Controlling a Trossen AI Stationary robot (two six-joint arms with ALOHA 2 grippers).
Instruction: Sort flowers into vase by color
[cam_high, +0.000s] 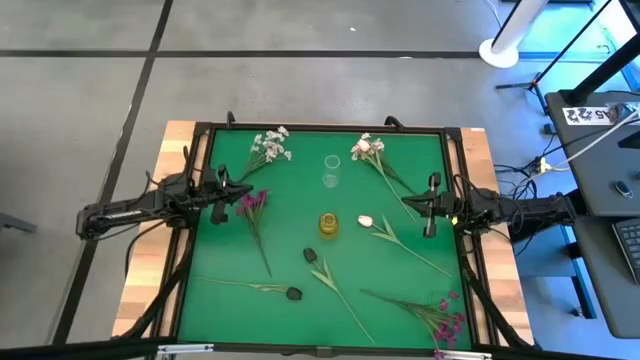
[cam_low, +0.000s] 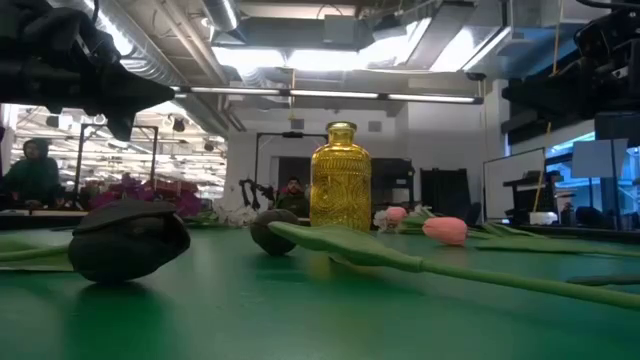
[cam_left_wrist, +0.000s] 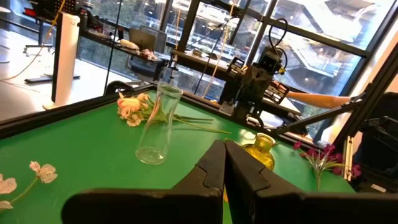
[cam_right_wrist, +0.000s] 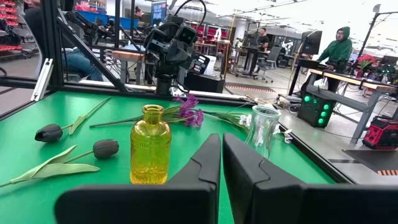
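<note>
Green mat (cam_high: 210, 260) on wooden table. Yellow glass vase (cam_high: 328, 225) at centre, clear vase (cam_high: 332, 171) above it. Flowers scattered: white sprigs (cam_high: 270, 146) upper left, pale pink blooms (cam_high: 366, 148) upper right, pink tulip bud (cam_high: 365, 220) right of yellow vase, dark buds (cam_high: 310, 255) below centre, magenta sprigs (cam_high: 447, 318) lower right, another magenta sprig (cam_high: 250, 201) centre-left. Left gripper (cam_high: 222, 198) at left mat edge, fingers pressed together, empty. Right gripper (cam_high: 430, 208) at right edge, likewise.

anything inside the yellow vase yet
No stems stick out of the yellow vase; its neck is bare, and the flowers lie on the mat. The tinted glass hides its bottom.
</note>
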